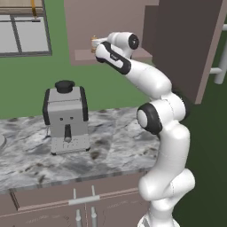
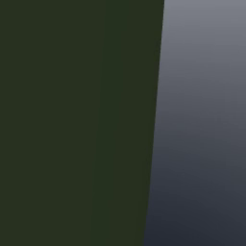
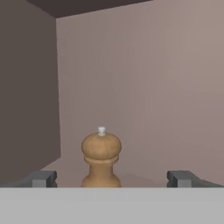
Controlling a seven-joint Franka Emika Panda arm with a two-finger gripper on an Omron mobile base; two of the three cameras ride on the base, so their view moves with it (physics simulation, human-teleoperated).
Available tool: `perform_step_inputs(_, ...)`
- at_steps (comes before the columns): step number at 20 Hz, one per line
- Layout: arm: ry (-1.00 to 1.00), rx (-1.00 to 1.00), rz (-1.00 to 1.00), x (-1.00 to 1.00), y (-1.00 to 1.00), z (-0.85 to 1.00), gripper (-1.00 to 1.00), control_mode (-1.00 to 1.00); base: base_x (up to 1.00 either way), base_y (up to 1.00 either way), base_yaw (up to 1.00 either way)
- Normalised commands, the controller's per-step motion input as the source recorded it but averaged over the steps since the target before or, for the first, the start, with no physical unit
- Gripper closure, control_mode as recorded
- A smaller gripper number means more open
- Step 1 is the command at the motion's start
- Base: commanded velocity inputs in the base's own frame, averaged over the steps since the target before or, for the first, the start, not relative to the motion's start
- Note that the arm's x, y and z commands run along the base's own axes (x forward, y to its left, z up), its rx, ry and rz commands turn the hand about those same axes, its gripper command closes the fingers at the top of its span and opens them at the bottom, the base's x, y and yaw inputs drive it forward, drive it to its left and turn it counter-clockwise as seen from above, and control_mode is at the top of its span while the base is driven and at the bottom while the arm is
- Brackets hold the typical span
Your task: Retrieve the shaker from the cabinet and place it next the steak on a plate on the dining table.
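Presently the gripper (image 3: 111,178) is inside the recess of the cabinet (image 3: 144,78), jaws spread wide, one dark fingertip (image 3: 41,178) low at the left and the other low at the right of the hand view. The shaker (image 3: 101,159) stands upright on the cabinet shelf between the two fingertips, slightly nearer the left one, touching neither. It sits a little beyond the tips, with the rear wall of the recess behind it.

The base of the shaker is cut off at the bottom of the hand view, so its footing on the shelf cannot be seen. In the left base view the arm (image 1: 150,88) covers the gripper and most of the shaker (image 1: 93,42); a small tan piece shows beside the wrist at the shelf edge. The right base view is blocked by a dark green surface and a grey panel.

The shaker is tan-brown wood, with a rounded head, a narrow waist, a flaring lower body and a small pale knob on top.

On the marble counter (image 1: 115,146) below stands a grey coffee machine (image 1: 66,116).
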Motion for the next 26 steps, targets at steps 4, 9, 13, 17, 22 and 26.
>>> perform_step_inputs(4,0.00,-0.02,0.00,0.26,0.15,0.00,-1.00,-1.00,0.00,0.00,0.00)
perform_step_inputs(9,0.00,0.00,0.00,0.21,0.08,0.00,-1.00,-1.00,0.00,0.00,0.00)
perform_step_inputs(13,0.00,0.00,0.00,0.12,0.20,0.00,-1.00,-1.00,0.00,0.00,0.00)
perform_step_inputs(17,0.00,0.00,0.00,0.01,0.18,-0.02,-1.00,-1.00,0.00,0.00,0.00)
perform_step_inputs(22,0.00,0.00,0.00,0.01,0.02,0.00,-1.00,-1.00,0.00,0.00,0.00)
perform_step_inputs(26,0.00,0.00,0.01,0.01,0.00,0.00,-1.00,-1.00,0.00,0.00,0.00)
